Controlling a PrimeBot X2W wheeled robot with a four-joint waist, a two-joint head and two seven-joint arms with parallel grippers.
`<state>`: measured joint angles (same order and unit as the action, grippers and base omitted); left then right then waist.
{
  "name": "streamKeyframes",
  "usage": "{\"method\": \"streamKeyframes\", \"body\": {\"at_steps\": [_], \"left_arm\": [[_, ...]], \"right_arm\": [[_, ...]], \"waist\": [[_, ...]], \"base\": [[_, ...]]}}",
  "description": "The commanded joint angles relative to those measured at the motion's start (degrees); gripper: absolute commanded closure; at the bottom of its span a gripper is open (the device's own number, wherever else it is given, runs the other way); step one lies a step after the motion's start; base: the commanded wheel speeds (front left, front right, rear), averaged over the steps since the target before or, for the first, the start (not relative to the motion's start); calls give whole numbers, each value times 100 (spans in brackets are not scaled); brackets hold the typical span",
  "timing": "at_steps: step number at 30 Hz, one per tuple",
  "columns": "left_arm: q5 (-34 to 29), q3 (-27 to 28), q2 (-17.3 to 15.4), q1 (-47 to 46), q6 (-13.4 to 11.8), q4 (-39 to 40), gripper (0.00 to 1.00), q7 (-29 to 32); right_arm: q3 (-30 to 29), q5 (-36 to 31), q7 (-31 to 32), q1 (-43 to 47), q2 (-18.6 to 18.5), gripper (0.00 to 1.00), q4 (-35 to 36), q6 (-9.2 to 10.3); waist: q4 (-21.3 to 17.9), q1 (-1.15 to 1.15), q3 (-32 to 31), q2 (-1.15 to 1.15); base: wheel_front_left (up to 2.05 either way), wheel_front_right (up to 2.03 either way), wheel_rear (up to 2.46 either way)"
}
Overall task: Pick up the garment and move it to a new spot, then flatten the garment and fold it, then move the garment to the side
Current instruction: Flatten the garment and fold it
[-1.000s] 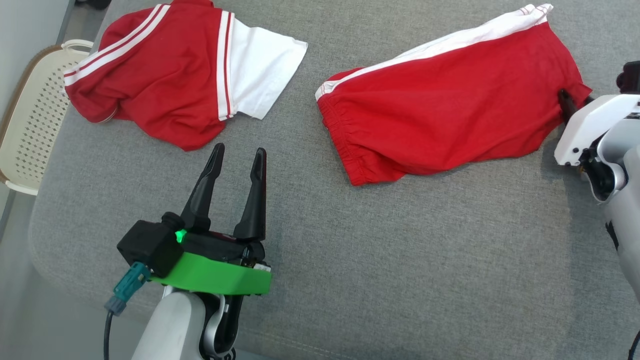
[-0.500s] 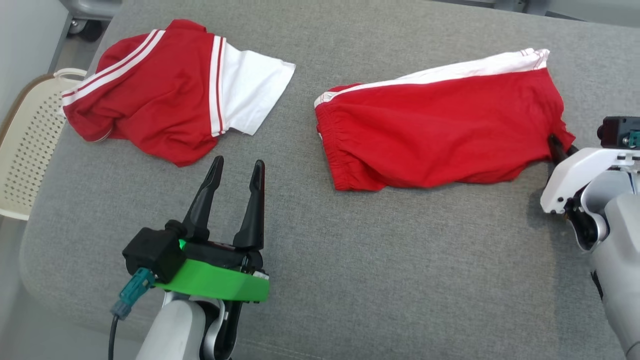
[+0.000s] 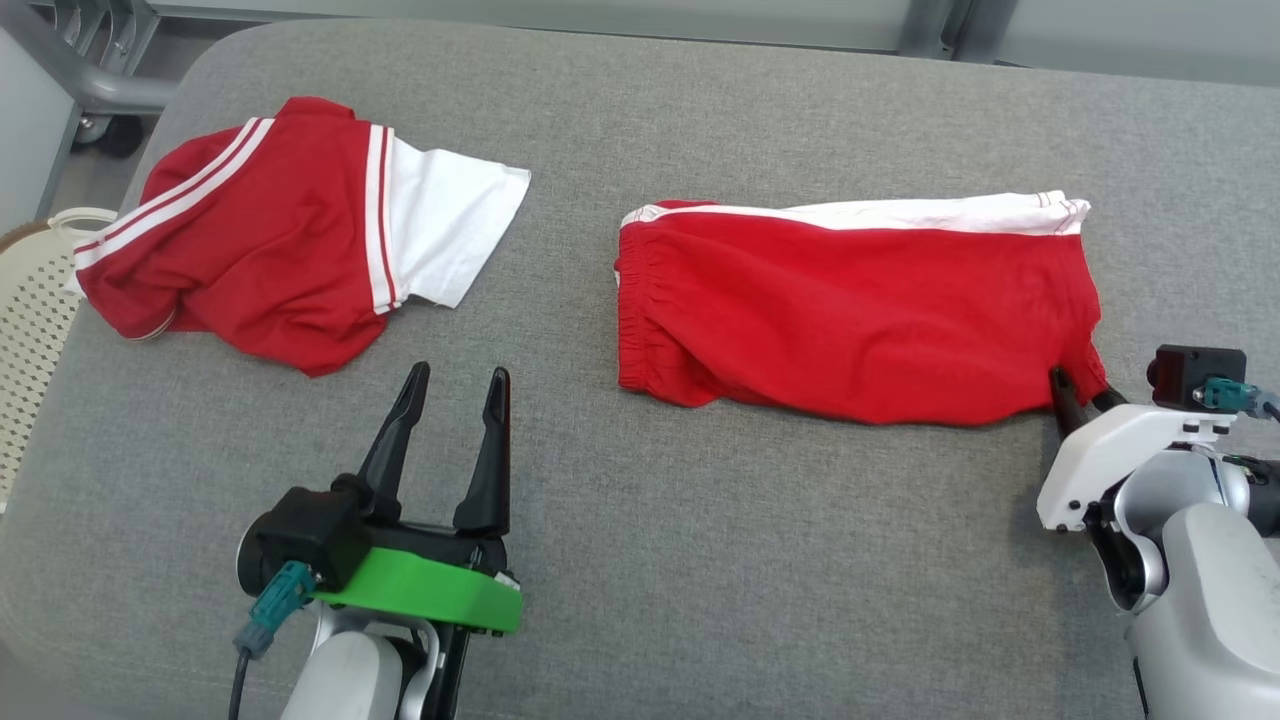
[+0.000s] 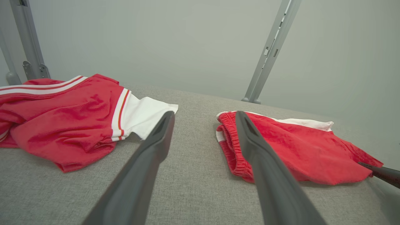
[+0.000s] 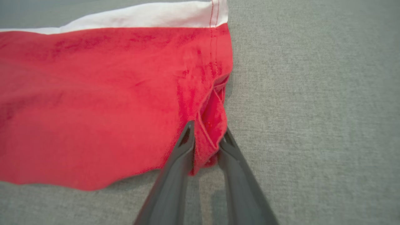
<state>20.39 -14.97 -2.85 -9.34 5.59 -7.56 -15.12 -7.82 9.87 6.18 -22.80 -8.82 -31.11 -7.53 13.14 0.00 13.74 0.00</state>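
Observation:
Red shorts (image 3: pixel 860 310) with a white side stripe lie spread on the grey cushioned surface (image 3: pixel 750 560), right of centre. My right gripper (image 3: pixel 1075 385) is opening at their near right hem corner; the right wrist view shows its fingers (image 5: pixel 184 156) around a fold of red cloth (image 5: pixel 93 103) in the right gripper (image 5: pixel 207 131). My left gripper (image 3: pixel 457 375) stands open and empty at the lower left, apart from both garments. In the left wrist view the left gripper (image 4: pixel 204 115) points between the two garments, with the shorts (image 4: pixel 297 150) to the right.
A red and white shirt (image 3: pixel 270 260) lies crumpled at the back left, also in the left wrist view (image 4: pixel 68 125). A cream perforated basket (image 3: pixel 30 330) sits off the left edge. Grey metal posts (image 4: pixel 272 50) rise behind the surface.
The head camera has tilted, shifting the whole picture. My right gripper has dragged the shorts' corner toward me, swinging them from slanted to level. The left gripper has stayed open and in place.

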Motion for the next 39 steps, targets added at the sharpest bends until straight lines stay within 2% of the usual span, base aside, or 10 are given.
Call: {"method": "streamKeyframes", "body": {"at_steps": [1,7,16,24,29,39], "left_arm": [[-64,30,-10,74,-13,-26,0,-3],[1,169,-11,128,-75,-204,0,-3],[-188,574,-30,360,-143,-241,0,-2],[-281,1002,-182,577,-144,-470,0,-3],[-232,1116,-251,642,-71,-563,0,-3],[-225,1252,-435,1031,15,-646,0,-3]], "right_arm": [[-79,-101,45,124,27,0,143,8],[-404,-583,-94,502,256,0,793,8],[-379,-464,-967,1037,499,0,1386,8],[103,172,-1732,1486,586,0,1709,8],[526,480,-1938,1747,590,0,1731,7],[1124,268,-1923,2050,582,0,1582,8]], "waist": [[-39,0,-49,0],[-84,0,-269,0],[-331,0,-703,0],[-768,0,-1019,0],[-949,0,-1145,0],[-1181,0,-1362,0]], "base": [[0,0,0],[0,0,0],[0,0,0],[0,0,0],[0,0,0],[0,0,0]]}}
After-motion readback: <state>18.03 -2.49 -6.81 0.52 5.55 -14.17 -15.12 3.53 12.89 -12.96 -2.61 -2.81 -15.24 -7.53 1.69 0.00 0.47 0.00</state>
